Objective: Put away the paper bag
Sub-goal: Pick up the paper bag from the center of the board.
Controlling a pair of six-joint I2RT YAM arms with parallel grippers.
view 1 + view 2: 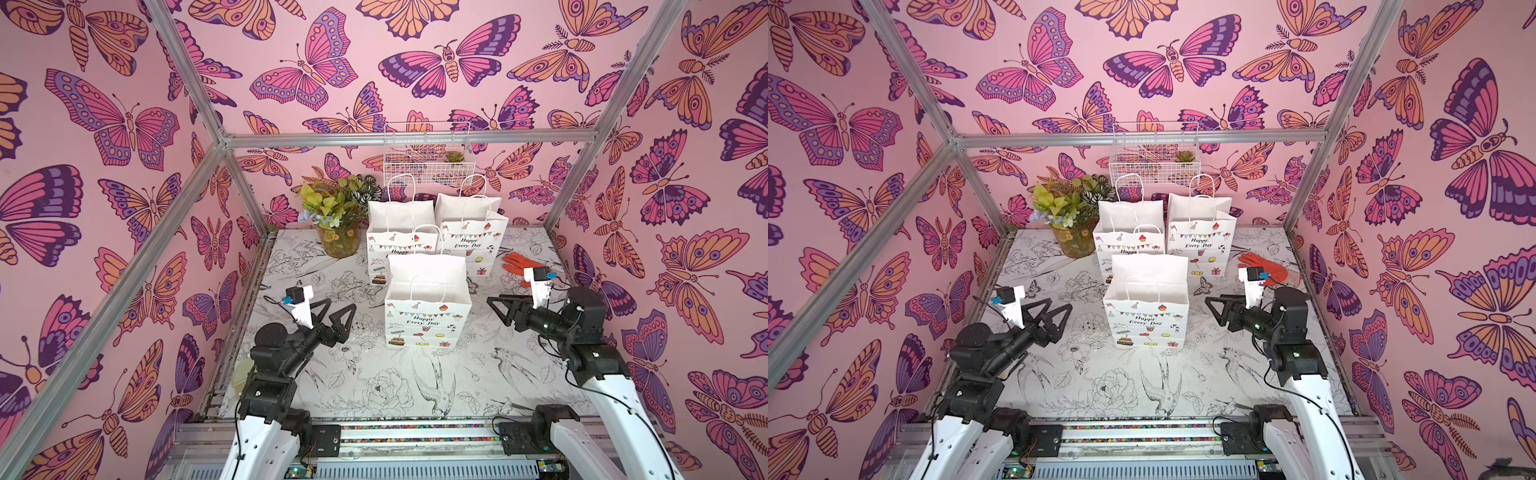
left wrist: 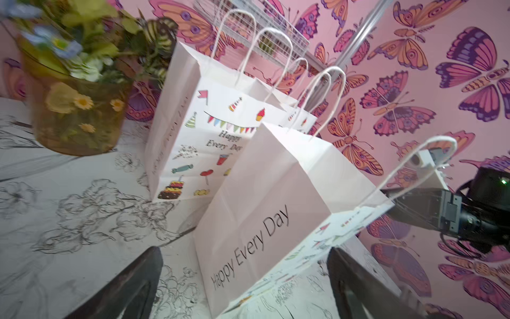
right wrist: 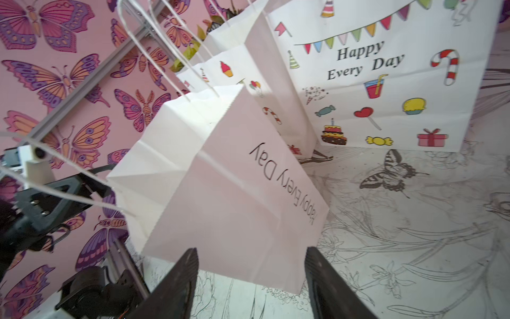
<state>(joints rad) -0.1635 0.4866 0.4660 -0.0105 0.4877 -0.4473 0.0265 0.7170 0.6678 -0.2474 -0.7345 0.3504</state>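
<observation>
**Views.** Both top views show the paper bag standing upright near the middle of the table. Its mouth is open, its two white cord handles are raised, and its printed front faces the arms. Only the wrist views show its plain side panels, each lettered "Happy Every Day". The left wrist view shows the right arm beyond the bag. The right wrist view shows the left arm beyond it. The orange glove at the right table edge appears in the top views only.

**Grippers.** The left gripper is spread wide and empty, near the bag's left side. The right gripper is parted less widely and empty, near the bag's right side.

**Clearances.**
- Two rear bags stand side by side just behind.
- A flower pot stands at the rear left.
- A wire basket hangs on the back wall above.
- Open table surface lies in front of the bag.
</observation>
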